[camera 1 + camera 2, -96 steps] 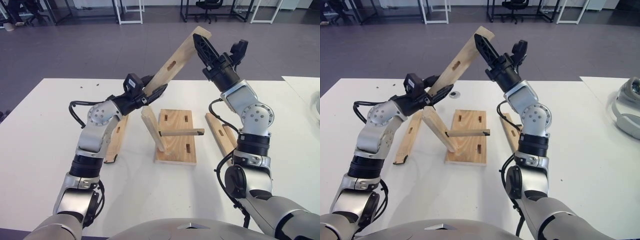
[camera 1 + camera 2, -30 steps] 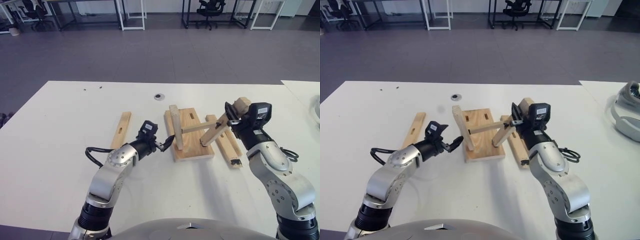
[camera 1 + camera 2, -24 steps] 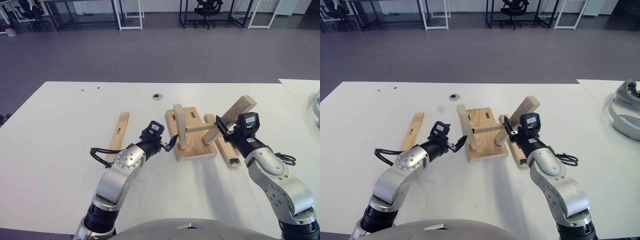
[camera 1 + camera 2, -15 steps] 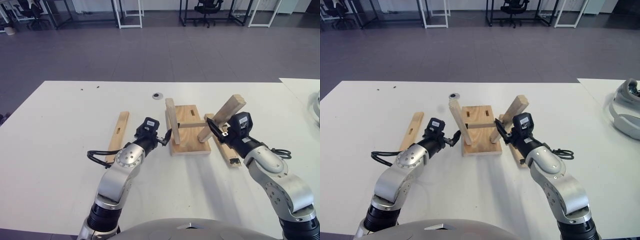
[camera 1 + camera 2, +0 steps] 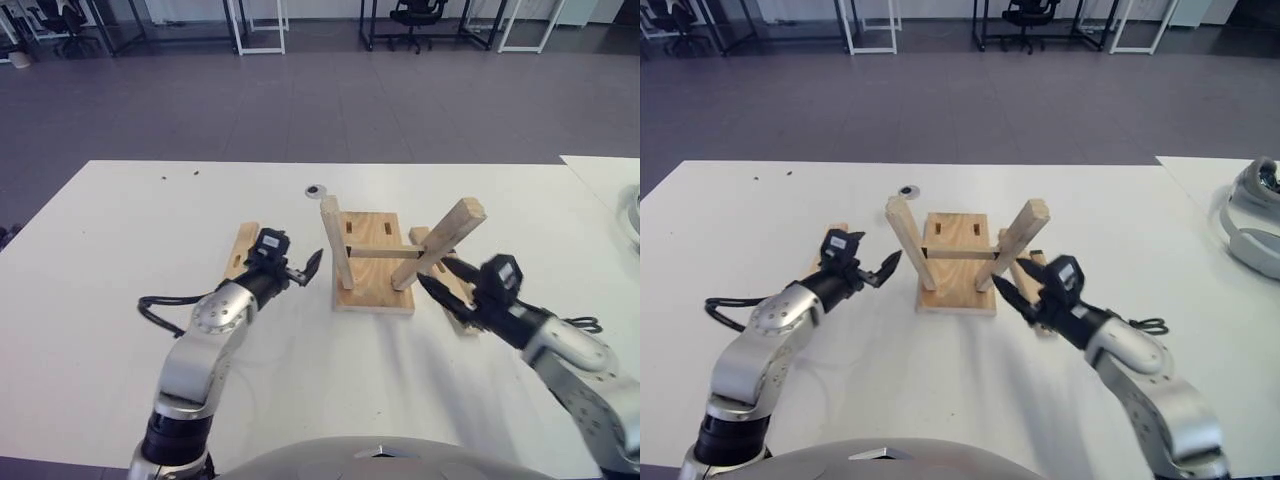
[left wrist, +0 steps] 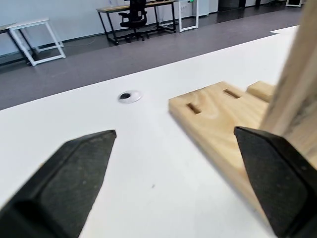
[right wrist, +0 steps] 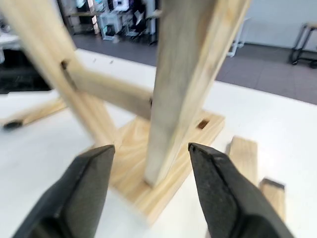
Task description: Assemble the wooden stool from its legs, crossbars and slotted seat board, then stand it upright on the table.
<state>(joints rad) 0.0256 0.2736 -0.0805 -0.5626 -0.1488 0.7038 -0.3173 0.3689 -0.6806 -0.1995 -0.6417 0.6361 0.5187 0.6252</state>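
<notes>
The slotted seat board (image 5: 375, 275) lies flat mid-table. Two legs stand tilted on it, the left leg (image 5: 335, 243) and the right leg (image 5: 437, 243), joined by a crossbar (image 5: 380, 252). My left gripper (image 5: 305, 268) hovers open just left of the left leg, apart from it; the left wrist view shows its fingers (image 6: 74, 168) spread before the board (image 6: 223, 106). Low beside the right leg's foot, my right gripper (image 5: 432, 285) is open, and its wrist view shows that leg (image 7: 193, 74) close ahead between the spread fingers (image 7: 89, 188).
A loose slotted piece (image 5: 241, 248) lies on the table behind my left gripper. More loose wooden pieces (image 7: 243, 153) lie right of the seat board. A round grommet (image 5: 316, 189) sits behind the board. A white headset (image 5: 1252, 215) rests at the far right.
Both grippers have let go of the legs and drawn back, the left down, the right down and toward me. The leg-and-crossbar frame now stands on the seat board.
</notes>
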